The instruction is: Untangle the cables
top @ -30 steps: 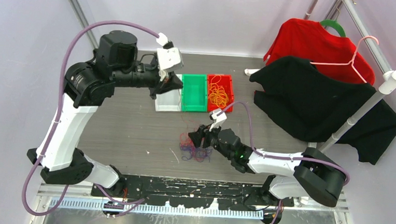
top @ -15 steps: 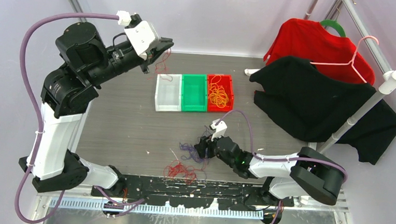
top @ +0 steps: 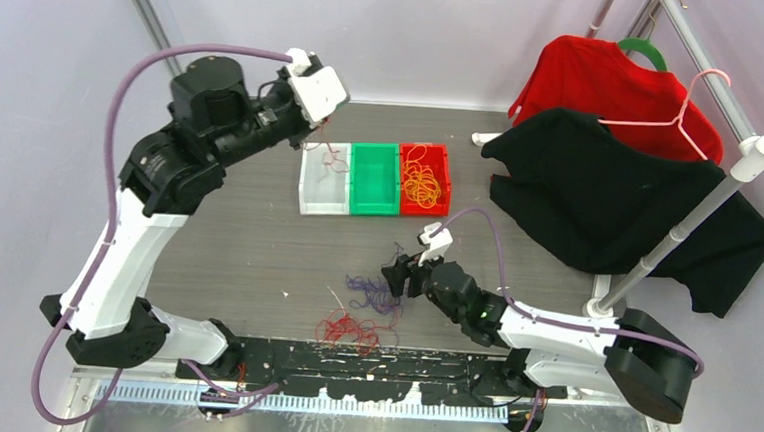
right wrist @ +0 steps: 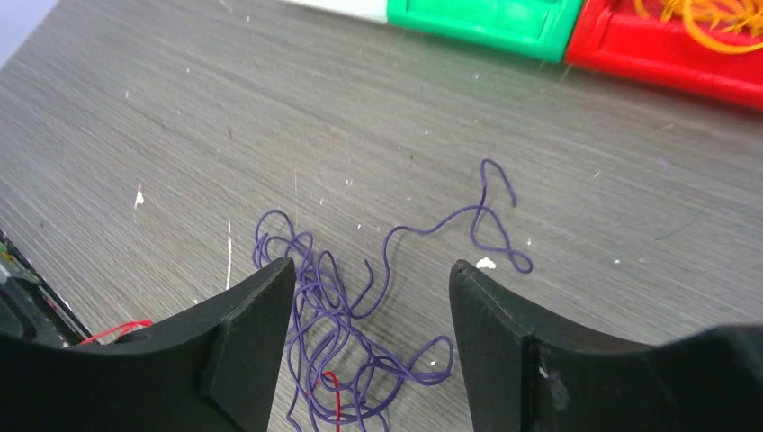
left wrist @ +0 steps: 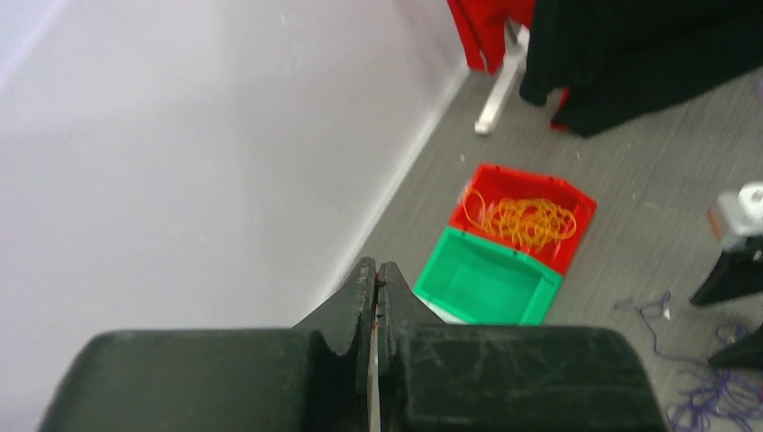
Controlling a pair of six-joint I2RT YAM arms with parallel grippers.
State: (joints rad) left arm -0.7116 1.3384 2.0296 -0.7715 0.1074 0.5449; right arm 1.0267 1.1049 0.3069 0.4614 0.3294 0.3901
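Over the white bin [top: 324, 187], the left fingers [left wrist: 346, 310] pinch a faint red strand [top: 334, 156], barely discernible. The right fingers [right wrist: 261, 324] gape above wiry purple loops [right wrist: 310, 270] on the grainy counter [top: 246, 248].

The left gripper [top: 317, 135], pinching a red strand [top: 333, 157], rose off the white bin [top: 321, 200] toward 11 o'clock. It then swung back to hang above the bin's 12 o'clock end. The red clump [top: 346, 326] parted from the purple cables [top: 373, 296], ending at their 7 o'clock. The right gripper [top: 397, 275] spread its jaws wider and shifted toward 4 o'clock.
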